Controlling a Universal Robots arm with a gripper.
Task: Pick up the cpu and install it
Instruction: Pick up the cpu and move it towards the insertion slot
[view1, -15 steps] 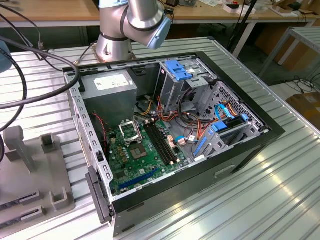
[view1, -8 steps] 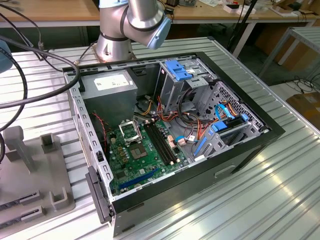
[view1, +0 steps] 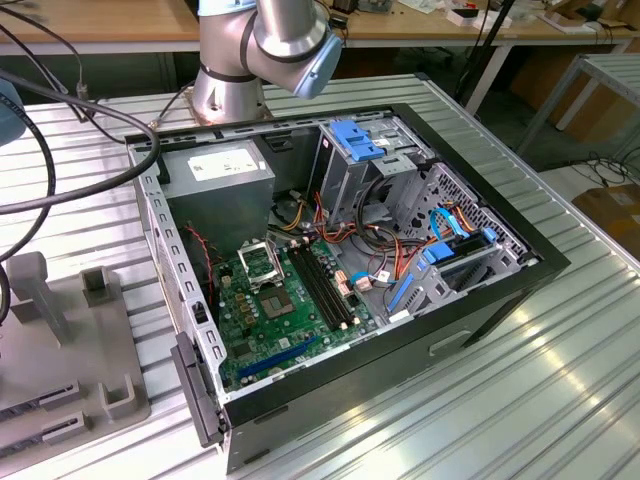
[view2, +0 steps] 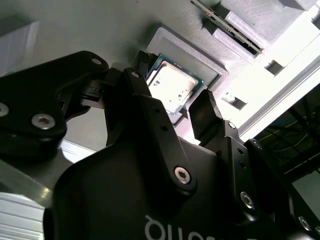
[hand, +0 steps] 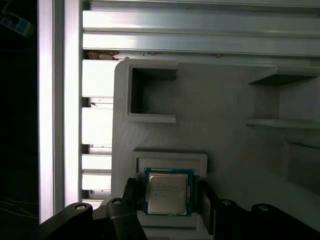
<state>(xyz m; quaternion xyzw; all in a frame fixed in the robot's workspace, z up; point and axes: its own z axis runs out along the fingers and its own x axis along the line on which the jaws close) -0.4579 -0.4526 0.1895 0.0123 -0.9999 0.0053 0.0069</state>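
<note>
In the exterior view: ribbed metal table (view1: 480, 400) carrying an open computer case (view1: 500, 290), grey fixture plate (view1: 60, 330) at the exterior view's left, wooden workbenches (view1: 100, 25) behind.

In the second wrist view: cpu (view2: 172, 87) flat in a recessed grey holder (view2: 192, 50), metal face up, square, no long axis. Gripper (view2: 172, 82) spread, one finger either side.

In the first wrist view: cpu edges parallel to the holder's walls, fingers (hand: 205, 200) just beside, not clamped.

In the first wrist view the gripper (hand: 167, 187) straddles the cpu (hand: 167, 196), fingers spread, with a narrow gap on each side. The raised frame (hand: 170, 159) stands a little off from the chip. Farther along the grey fixture plate (hand: 225, 115) a walled pocket (hand: 150, 92) and ledges (hand: 280, 122) stand up. In the exterior view the black socket (view1: 258, 262) is free from above. It is hemmed in by the power supply (view1: 222, 172) beyond it, loose cables (view1: 300, 215) and memory slots (view1: 325, 285) on the exterior view's right, and the case wall (view1: 165, 250) on its left.
</note>
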